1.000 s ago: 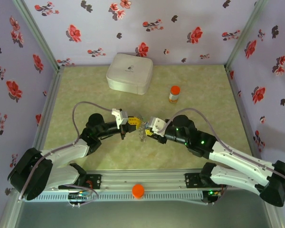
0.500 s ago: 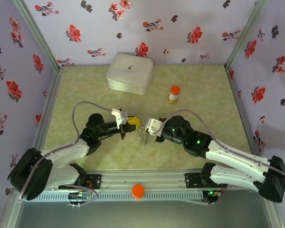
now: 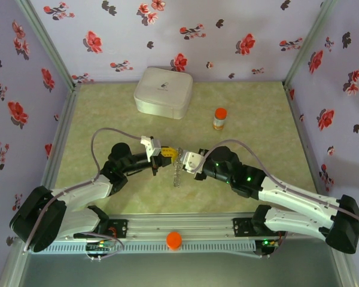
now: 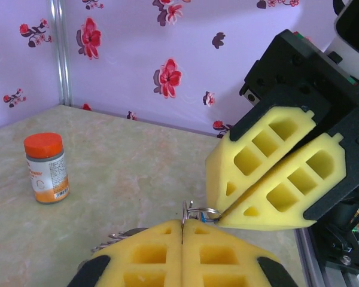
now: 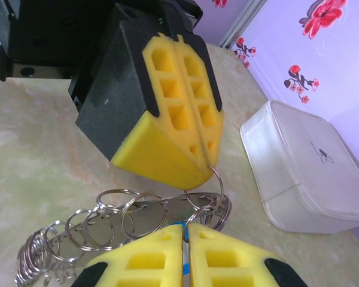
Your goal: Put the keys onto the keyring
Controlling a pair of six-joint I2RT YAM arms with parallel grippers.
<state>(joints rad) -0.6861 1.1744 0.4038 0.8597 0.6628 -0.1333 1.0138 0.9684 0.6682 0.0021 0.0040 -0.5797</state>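
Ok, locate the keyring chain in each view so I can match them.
Top external: the keyring chain dangles at centre, under the left claw.
Left wrist: bottom centre, one loop poking from the yellow pads.
Right wrist: loops spread across the lower left.
Shared landmark: the left claw's shut yellow pads, pinching the chain.

The top view looks down from behind over the whole table (image 3: 257, 119); the 2 wrist views face each other closely, sharing its bottle (image 4: 46, 167) and box (image 5: 299, 173).
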